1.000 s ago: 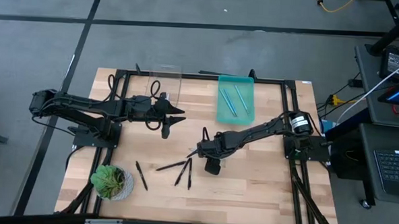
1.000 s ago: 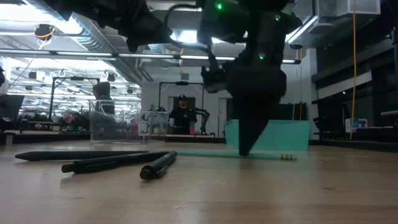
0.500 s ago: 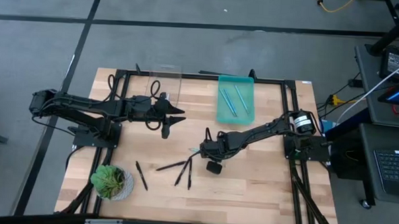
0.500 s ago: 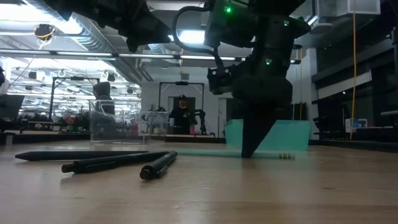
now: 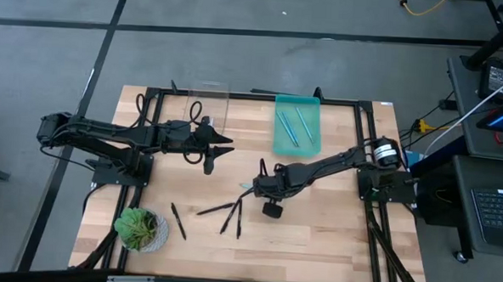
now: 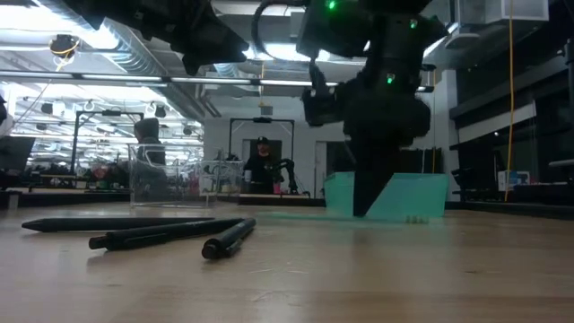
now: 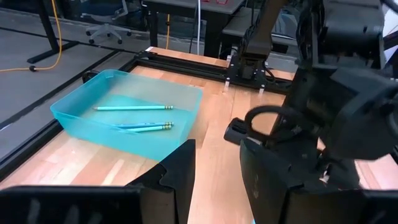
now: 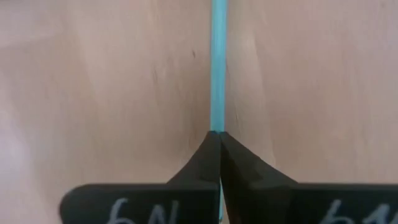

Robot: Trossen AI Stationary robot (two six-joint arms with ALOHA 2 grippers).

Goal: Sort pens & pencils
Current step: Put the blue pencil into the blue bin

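Observation:
My right gripper (image 5: 259,189) stands at the table's middle, fingers pointing down, shut on a light blue pencil (image 8: 217,74) that shows faintly in the low view (image 6: 408,218). Three black pens (image 5: 229,215) lie flat on the wood just nearer and to the left, and one more black pen (image 5: 178,221) lies by the plant. A teal bin (image 5: 309,139) at the far middle holds light blue pencils (image 7: 134,107). My left gripper (image 7: 217,177) hovers open at the far left, near a clear box (image 5: 209,95), holding nothing. My right gripper pinches the light blue pencil's shaft (image 8: 217,124) between its two fingertips, roughly at mid-length. The fingers come from above, pointing down, and lie across the pencil. The pencil stays level at table height; whether it is clear of the wood I cannot tell.
A small potted plant (image 5: 140,228) stands at the near left corner. The black frame rails (image 5: 366,154) run along the table's sides. Bare wood lies to the near right of the pens. A person stands far off in the room (image 6: 262,166).
My right gripper has shut its fingers on the light blue pencil and has risen a little, shifting slightly toward the table's right edge. The pencil's banded end sits a little higher in the low view than before.

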